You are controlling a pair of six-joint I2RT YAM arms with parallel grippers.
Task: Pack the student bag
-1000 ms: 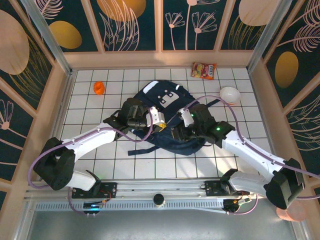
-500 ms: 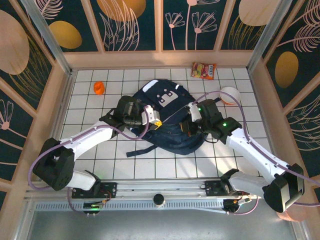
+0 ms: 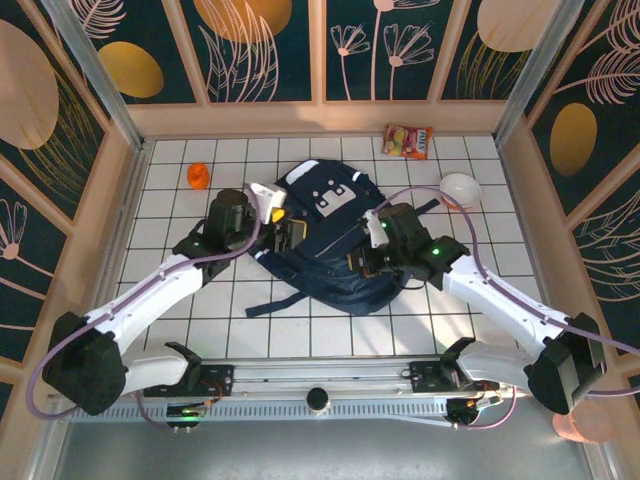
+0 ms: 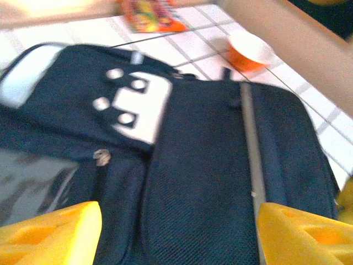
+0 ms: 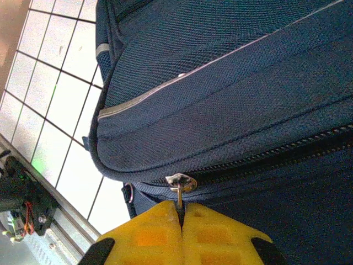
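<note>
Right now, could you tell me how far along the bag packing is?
Nothing looks packed: the snack packet, orange item and bowl lie on the tiles outside the student bag. In hand: the right gripper pinches a zip pull; the left gripper hovers open. Left: opening and loading.

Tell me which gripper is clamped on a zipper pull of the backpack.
The right gripper: it is shut on the metal zipper pull of the student bag. The left gripper is open above the bag, gripping nothing.
</note>
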